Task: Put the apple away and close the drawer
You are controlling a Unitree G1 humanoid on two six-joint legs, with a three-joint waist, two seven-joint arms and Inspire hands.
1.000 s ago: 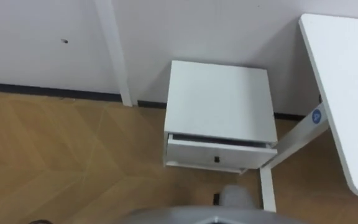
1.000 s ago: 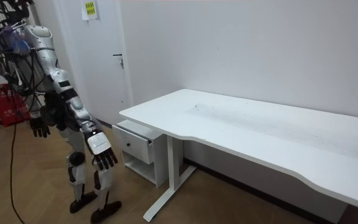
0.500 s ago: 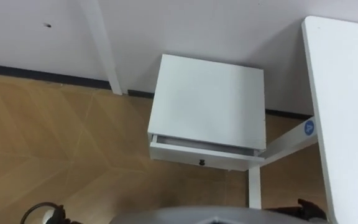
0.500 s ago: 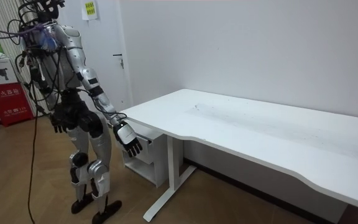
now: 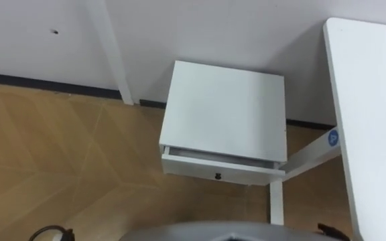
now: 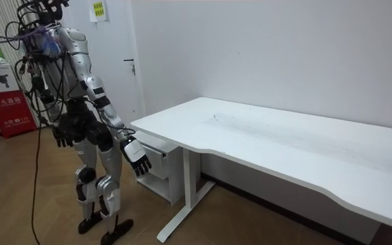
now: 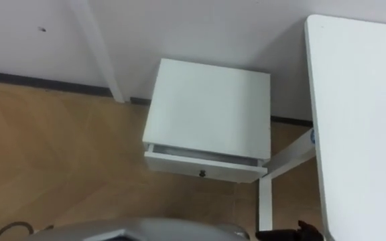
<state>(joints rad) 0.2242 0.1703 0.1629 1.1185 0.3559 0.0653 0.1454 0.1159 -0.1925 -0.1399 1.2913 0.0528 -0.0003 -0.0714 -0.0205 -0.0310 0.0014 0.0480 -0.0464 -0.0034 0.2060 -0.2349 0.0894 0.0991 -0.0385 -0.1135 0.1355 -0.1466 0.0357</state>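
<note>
Robot has stepped up to the cabinet [image 5: 223, 110] beside the desk [image 5: 374, 100] and brought its right hand [image 6: 136, 158] forward. Over the last half second that hand sank a little. It hangs short of the drawer [image 5: 200, 169] front, fingers spread, holding nothing. Left hand [image 6: 61, 138] at its side, fingers loose, empty.

Drawer ajar by a narrow gap, same as a second ago; not yet pushed.

Apple in neither hand. Cannot tell where it lies; probably inside the drawer already.

Judgement: the closing push remains, and the right hand is nearly placed for it.
</note>
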